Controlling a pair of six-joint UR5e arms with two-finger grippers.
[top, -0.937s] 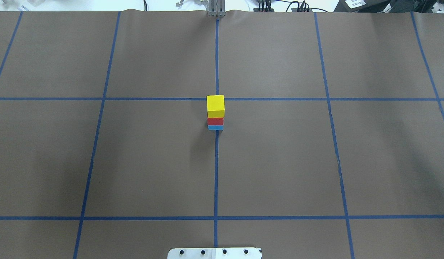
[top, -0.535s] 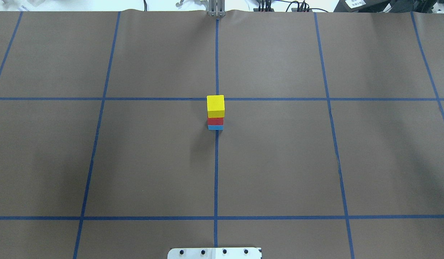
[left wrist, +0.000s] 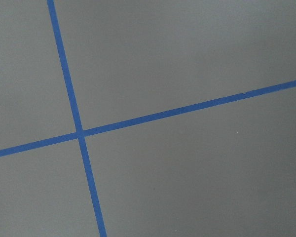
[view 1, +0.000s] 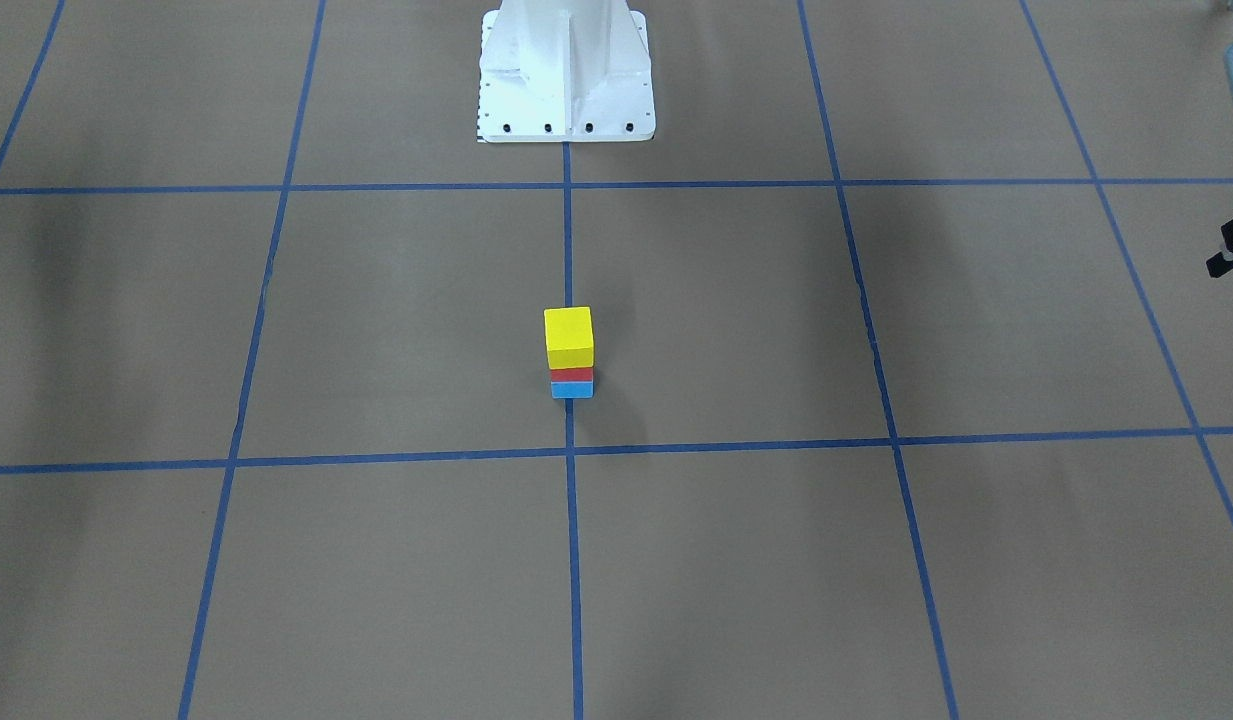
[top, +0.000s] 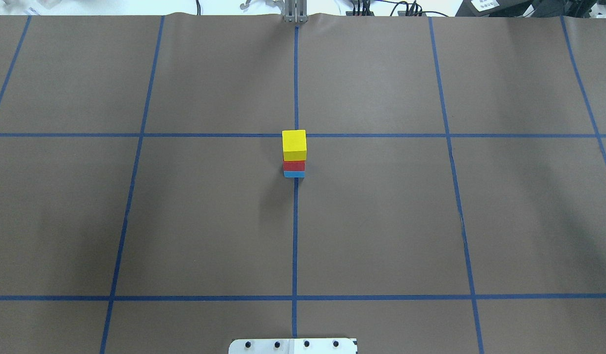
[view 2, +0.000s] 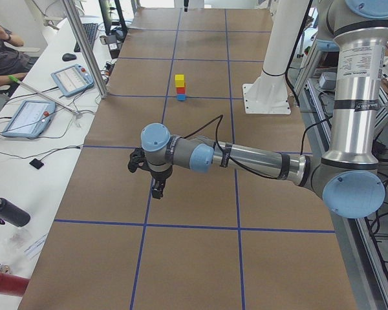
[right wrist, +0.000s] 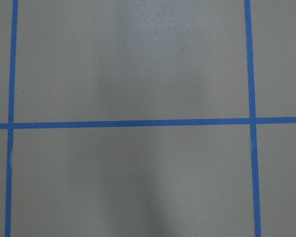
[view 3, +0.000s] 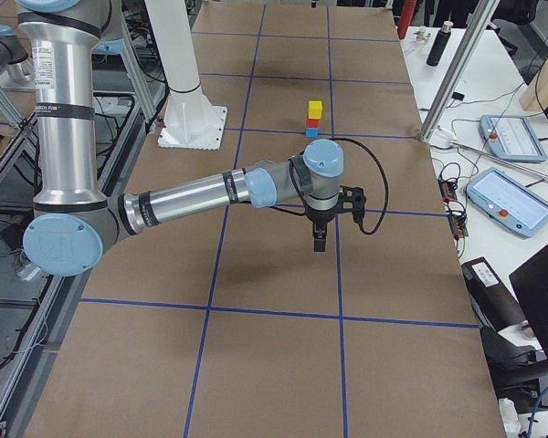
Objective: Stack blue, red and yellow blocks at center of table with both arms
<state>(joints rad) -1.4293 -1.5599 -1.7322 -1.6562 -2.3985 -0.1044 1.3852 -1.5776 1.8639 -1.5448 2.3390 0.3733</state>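
We judge the stack done: yellow block [top: 294, 145] on red block [top: 294, 165] on blue block [top: 294, 174]. Left gripper [view 2: 156, 187] at 9 o'clock, right gripper [view 3: 319, 239] at 3; both are empty, but we cannot tell whether they are open or closed. Next needs no grasp.

Block colours are standing out against brown.
The yellow block [top: 294, 145], red block [top: 294, 166] and light-blue block [top: 294, 174] are showing plain faces; dark-blue tape lines [top: 295, 236] are crossing the brown table [top: 381, 221] in a grid.

The overhead view looks down from behind the robot's base [top: 293, 346]; the front view faces it across the table [view 1: 876, 300]. Side views look along the table from opposite ends. All four share the block stack [top: 294, 152]. Wrist views sit close above tape lines [left wrist: 79, 133].
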